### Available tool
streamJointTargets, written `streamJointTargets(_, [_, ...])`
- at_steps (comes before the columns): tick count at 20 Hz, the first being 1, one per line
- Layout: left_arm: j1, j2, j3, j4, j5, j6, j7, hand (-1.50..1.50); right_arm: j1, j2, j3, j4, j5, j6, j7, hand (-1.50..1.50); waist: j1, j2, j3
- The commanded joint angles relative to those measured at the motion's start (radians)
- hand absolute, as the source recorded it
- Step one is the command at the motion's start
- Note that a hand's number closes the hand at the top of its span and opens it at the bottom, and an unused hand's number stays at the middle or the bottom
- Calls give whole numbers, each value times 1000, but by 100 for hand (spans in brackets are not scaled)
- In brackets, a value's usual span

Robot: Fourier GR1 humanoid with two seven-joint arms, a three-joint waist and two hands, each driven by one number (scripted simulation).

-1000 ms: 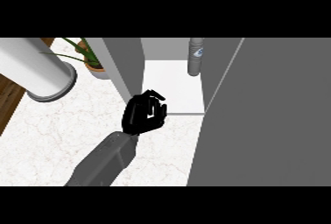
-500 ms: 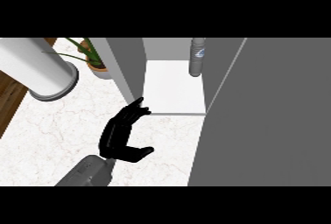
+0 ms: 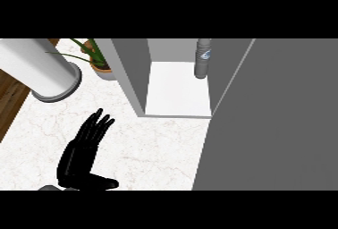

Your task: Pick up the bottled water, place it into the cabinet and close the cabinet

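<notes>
White marble counter (image 3: pixel 152 143), veined and smooth. Matt grey cabinet (image 3: pixel 271 125) panels, plain white shelf (image 3: pixel 175 89) inside. Glossy black left hand (image 3: pixel 82 152). Dark wood floor (image 3: pixel 10 98) beside a smooth white cylinder (image 3: pixel 40 67).

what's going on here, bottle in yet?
Yes. The bottled water stands upright at the back right of the cabinet shelf. The cabinet door is not yet closed. The left hand is open, fingers straight, over the marble counter, apart from the cabinet. The right hand isn't visible.
</notes>
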Motion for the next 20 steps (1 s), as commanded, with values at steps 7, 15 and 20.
streamJointTargets(7, [173, 234, 111, -147, 6, -17, -43, -150, -92, 26, 309, -241, 217, -173, 108, 150, -3, -5, -3])
streamJointTargets(15, [283, 354, 156, -230, 37, -103, -62, -150, -350, 68, 554, -103, 310, -315, 146, 150, 12, -9, -6])
streamJointTargets(20, [298, 396, 200, -273, 69, -103, -42, -150, -531, 185, 734, 16, 438, -475, 177, 150, 4, -8, -5])
